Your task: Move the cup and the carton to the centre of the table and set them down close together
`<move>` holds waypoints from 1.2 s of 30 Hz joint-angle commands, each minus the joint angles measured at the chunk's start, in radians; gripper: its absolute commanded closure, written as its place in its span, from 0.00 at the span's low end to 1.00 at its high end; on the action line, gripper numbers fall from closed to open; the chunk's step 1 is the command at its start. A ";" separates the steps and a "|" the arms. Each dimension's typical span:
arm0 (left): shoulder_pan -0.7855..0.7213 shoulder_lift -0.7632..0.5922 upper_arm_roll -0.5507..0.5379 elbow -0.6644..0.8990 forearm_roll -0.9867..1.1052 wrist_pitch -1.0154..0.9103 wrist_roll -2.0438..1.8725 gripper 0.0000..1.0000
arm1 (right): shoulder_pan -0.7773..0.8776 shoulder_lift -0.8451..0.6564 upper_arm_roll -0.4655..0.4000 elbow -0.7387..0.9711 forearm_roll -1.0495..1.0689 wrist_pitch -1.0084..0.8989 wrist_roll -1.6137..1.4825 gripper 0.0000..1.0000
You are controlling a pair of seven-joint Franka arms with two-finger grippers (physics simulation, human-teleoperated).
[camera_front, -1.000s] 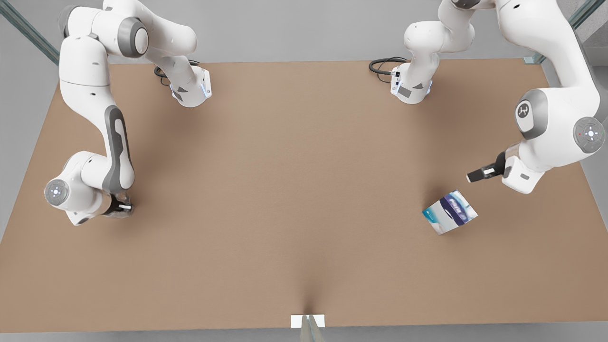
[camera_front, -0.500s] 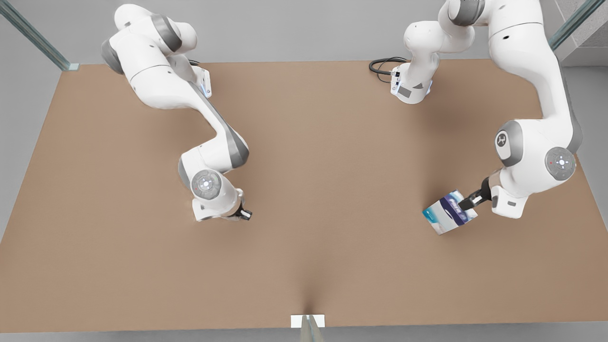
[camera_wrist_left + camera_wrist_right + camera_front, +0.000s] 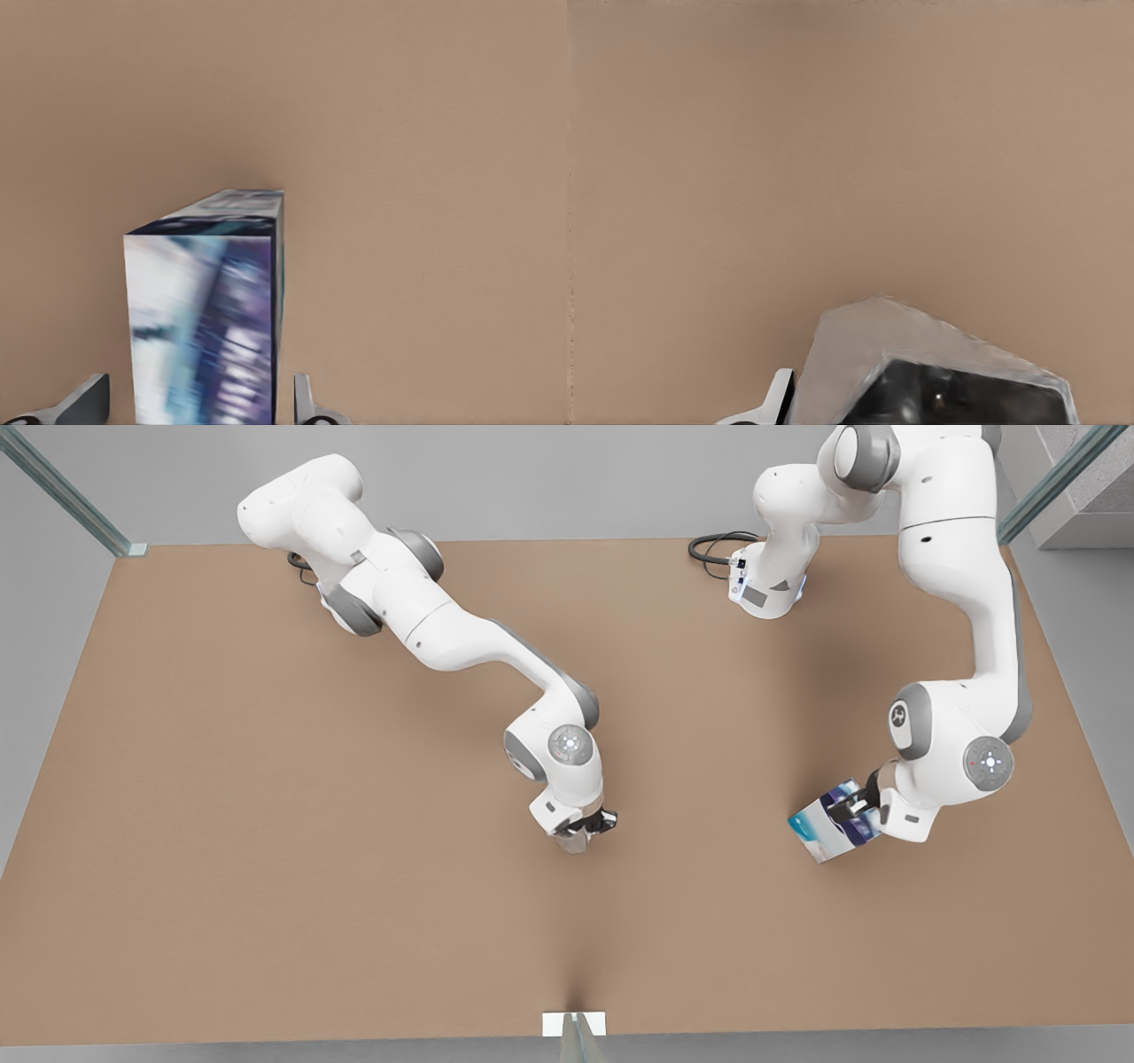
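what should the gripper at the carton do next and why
Probably close the left gripper on the carton: its fingers flank the box with gaps either side, and it sits on the table, far from the cup mid-table.

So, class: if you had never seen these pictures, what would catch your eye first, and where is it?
The carton stands out, bright blue and white on the plain brown table, at the front view's right. The left gripper straddles it with fingers open on either side. Near the table's centre, the right gripper holds the grey cup.
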 commanded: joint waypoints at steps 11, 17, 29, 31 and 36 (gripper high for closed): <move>0.003 0.044 -0.001 0.003 -0.001 0.026 0.002 0.56 | 0.002 0.018 0.044 0.001 -0.053 0.106 -0.011 0.00; 0.001 -0.002 0.000 0.037 0.002 -0.003 -0.005 0.49 | 0.014 0.031 0.049 0.004 -0.052 0.189 -0.009 0.00; -0.285 -0.113 -0.008 0.052 -0.015 -0.137 -0.724 0.48 | -0.647 -0.796 0.218 -0.566 0.072 -0.435 -0.354 0.00; -0.477 -0.111 -0.046 0.057 -0.060 -0.118 -1.034 0.47 | -0.840 -0.986 0.209 -0.608 0.160 -0.626 -0.598 0.00; -0.673 -0.091 -0.143 0.054 -0.113 0.009 -1.207 0.46 | -0.827 -1.052 -0.052 -0.634 0.189 -0.743 -0.862 0.00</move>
